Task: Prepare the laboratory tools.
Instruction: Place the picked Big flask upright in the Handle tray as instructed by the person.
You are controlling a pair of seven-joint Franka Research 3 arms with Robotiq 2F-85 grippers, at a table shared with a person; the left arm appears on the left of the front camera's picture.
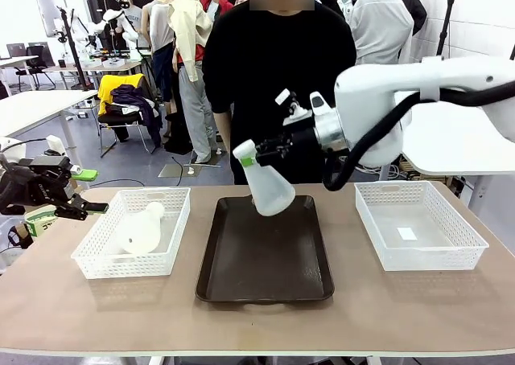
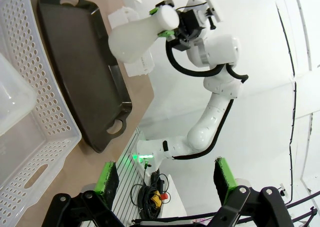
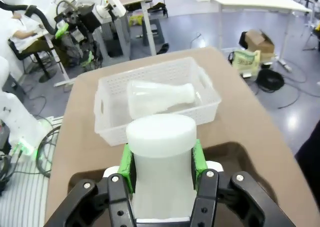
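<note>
One frosted-white conical flask [image 1: 269, 190] hangs tilted above the dark brown tray [image 1: 265, 276], its neck toward the left. My right gripper [image 1: 256, 153] is shut on that neck, and the green pads [image 3: 127, 168] press it from both sides in the right wrist view [image 3: 161, 159]. The same flask [image 2: 134, 36] also appears in the left wrist view. The second flask [image 1: 141, 228] lies on its side in the left white mesh basket [image 1: 92, 260]. My left gripper [image 1: 87, 192] hovers off the table's left edge beside that basket, open with nothing between its fingers [image 2: 107, 179].
Another white mesh basket [image 1: 372, 224] stands on the right with a small label inside. A person in black stands at the far side, behind the tray. Bare tabletop runs along the front edge.
</note>
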